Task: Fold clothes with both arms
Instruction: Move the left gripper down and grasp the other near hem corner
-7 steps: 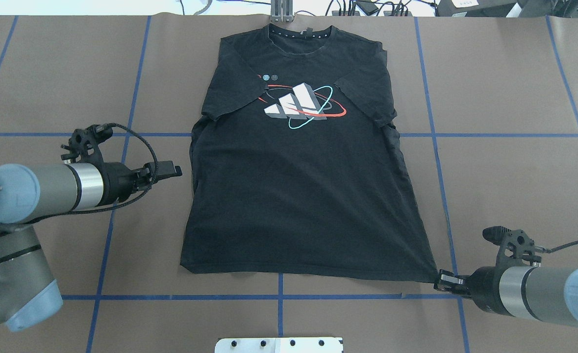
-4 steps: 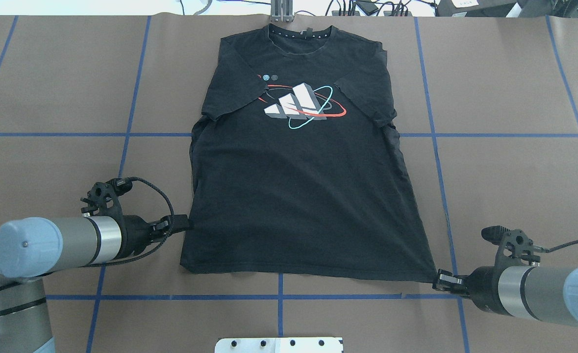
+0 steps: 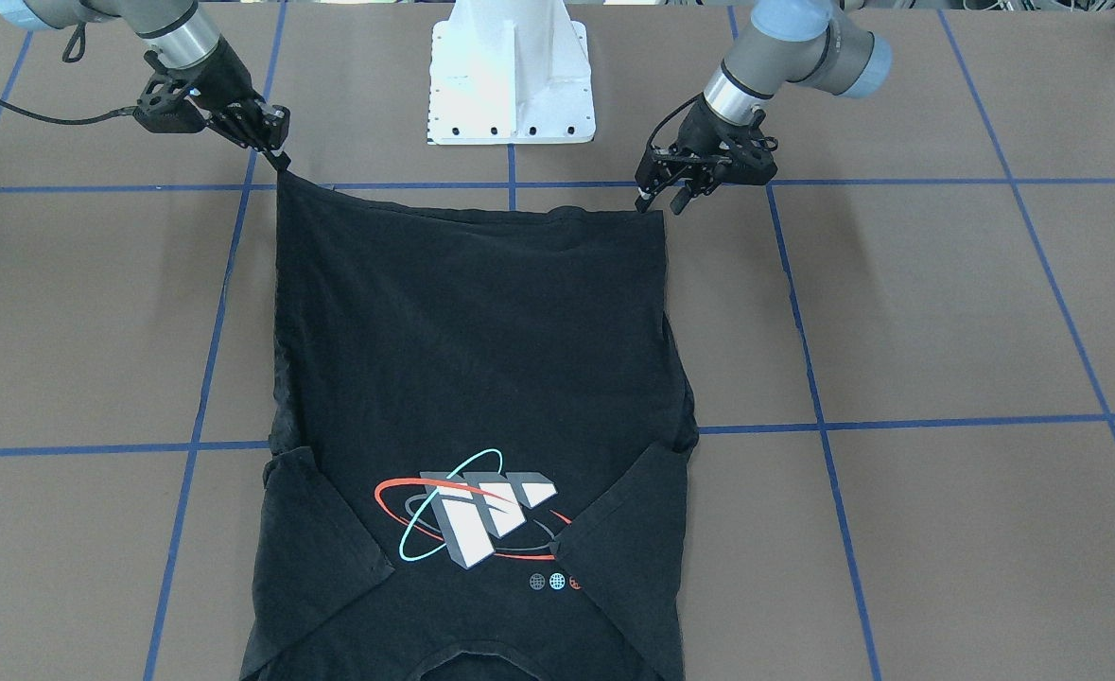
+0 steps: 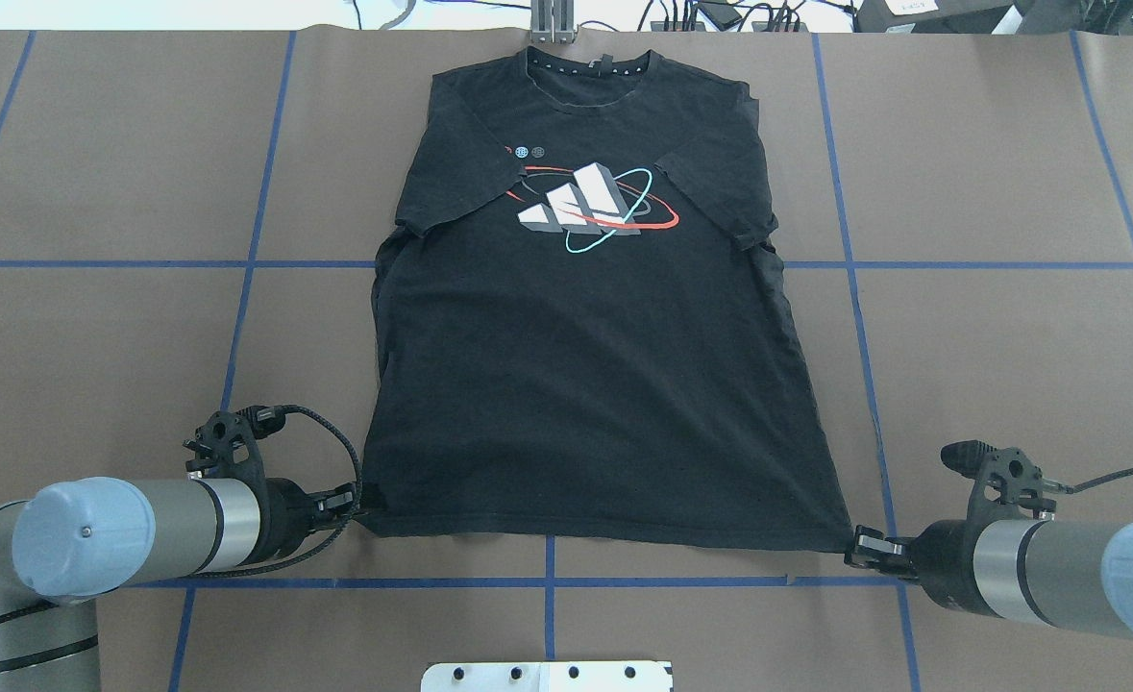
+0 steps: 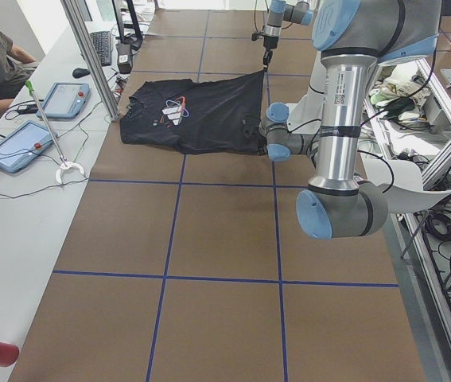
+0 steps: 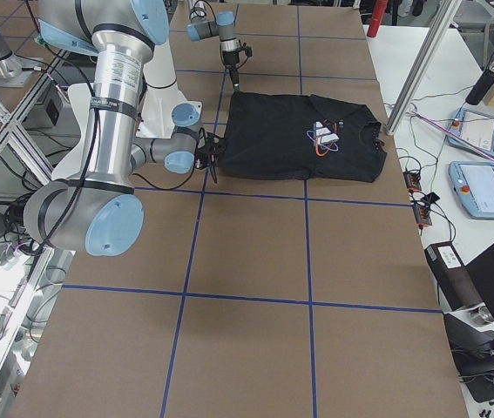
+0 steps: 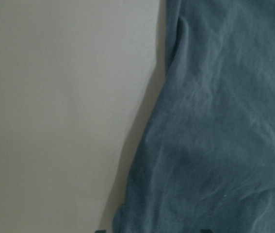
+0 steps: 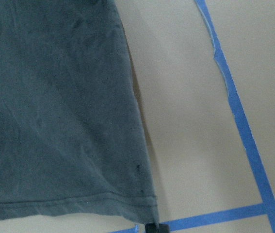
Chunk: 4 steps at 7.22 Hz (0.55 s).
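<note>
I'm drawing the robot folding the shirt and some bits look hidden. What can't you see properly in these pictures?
- Left gripper: in the overhead view its black fingertips sit against the black T-shirt, so I cannot tell if it is open or shut.
- Collar: cut off by the bottom edge of the front-facing view.
- Small round marks beside the print: too small to read.
- Its back: hidden, facing the table.
</note>
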Tool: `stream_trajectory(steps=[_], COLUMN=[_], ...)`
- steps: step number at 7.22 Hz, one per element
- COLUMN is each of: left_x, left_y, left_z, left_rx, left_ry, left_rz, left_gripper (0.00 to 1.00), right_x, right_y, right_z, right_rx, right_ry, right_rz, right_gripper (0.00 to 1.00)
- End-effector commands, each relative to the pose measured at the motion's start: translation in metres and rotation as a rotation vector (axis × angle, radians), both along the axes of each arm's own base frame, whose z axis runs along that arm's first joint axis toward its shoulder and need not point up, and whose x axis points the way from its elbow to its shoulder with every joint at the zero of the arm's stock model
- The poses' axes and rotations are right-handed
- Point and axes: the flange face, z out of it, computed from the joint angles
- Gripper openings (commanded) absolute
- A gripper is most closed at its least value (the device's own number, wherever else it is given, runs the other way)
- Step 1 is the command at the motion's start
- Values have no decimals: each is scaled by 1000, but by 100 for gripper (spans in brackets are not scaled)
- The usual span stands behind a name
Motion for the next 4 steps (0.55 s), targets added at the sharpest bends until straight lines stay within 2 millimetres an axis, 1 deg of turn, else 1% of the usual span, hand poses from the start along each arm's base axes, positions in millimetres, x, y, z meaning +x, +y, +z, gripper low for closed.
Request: stream_trajectory(steps=[1,2,3,4], left_x=[7,6,6,6], left_y=[3,3,2,3], left_z=[7,7,7,9], left_rx=[-4,-4,-5,-5], left_ry=[-14,-14,-16,-19], left_rz=[10,10,8,8], left_gripper=[54,51,37,26], right_x=[2,2,3,3], right_y=[-3,-3,-4,-4], right_z=[-1,-2,-1,-1], right_rx=[-2,-1,-2,-2], right_ry=[-3,-5,-3,-3], right_rz=[6,6,8,9], right_gripper=[0,0,0,0])
